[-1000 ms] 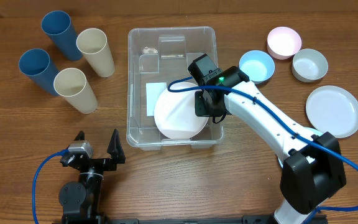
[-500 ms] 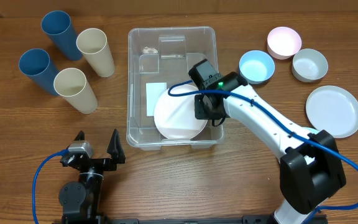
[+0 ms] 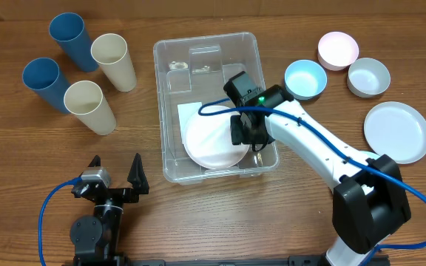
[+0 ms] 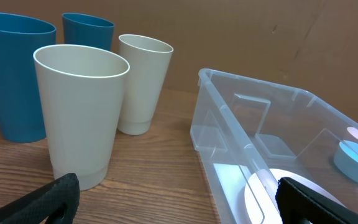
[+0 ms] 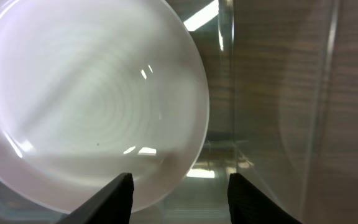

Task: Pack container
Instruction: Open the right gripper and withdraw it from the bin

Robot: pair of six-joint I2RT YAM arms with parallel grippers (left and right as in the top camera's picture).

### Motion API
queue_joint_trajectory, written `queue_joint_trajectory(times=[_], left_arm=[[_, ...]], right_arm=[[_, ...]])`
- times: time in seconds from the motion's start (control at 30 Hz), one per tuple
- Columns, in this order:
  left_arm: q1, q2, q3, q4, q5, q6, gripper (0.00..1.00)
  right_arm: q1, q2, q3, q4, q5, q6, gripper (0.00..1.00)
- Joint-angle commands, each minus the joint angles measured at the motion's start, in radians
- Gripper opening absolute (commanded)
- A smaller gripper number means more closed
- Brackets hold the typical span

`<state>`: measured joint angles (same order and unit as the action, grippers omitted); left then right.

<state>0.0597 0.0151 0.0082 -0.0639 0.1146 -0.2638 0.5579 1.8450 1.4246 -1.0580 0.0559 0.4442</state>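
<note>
Right gripper (image 5: 178, 186) | half open, nothing held | container (image 3: 159, 111) all around, plate (image 3: 209, 144) just beneath (wall close by) | left gripper (image 3: 116, 159) wide

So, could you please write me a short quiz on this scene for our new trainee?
1. How many cups stand left of the bin?
2. True or false: a white plate lies inside the bin.
3. The right claw over that plate is: A open, B shut.

Key: 1 four; 2 true; 3 A.
</note>
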Motion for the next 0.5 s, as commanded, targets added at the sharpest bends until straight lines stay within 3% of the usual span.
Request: queue_joint_trajectory(times=[0.0, 0.17, 0.27, 0.47], left_arm=[[0.006, -0.01, -0.003, -0.003, -0.007, -0.013, 1.0], [0.006, -0.01, -0.003, -0.003, -0.008, -0.013, 1.0], [0.006, -0.01, -0.003, -0.003, -0.007, -0.013, 1.0], [0.006, -0.01, -0.003, -0.003, -0.007, -0.013, 1.0]], right_arm=[[-0.001, 0.003, 0.159, -0.075, 0.005, -0.011, 0.51], [-0.016, 0.003, 0.413, -0.293, 0.01, -0.021, 0.51], [-0.077, 0.003, 0.508, -0.431, 0.091, 0.044, 0.5], [-0.265, 0.003, 0.49, -0.548, 0.108, 0.081, 0.5]])
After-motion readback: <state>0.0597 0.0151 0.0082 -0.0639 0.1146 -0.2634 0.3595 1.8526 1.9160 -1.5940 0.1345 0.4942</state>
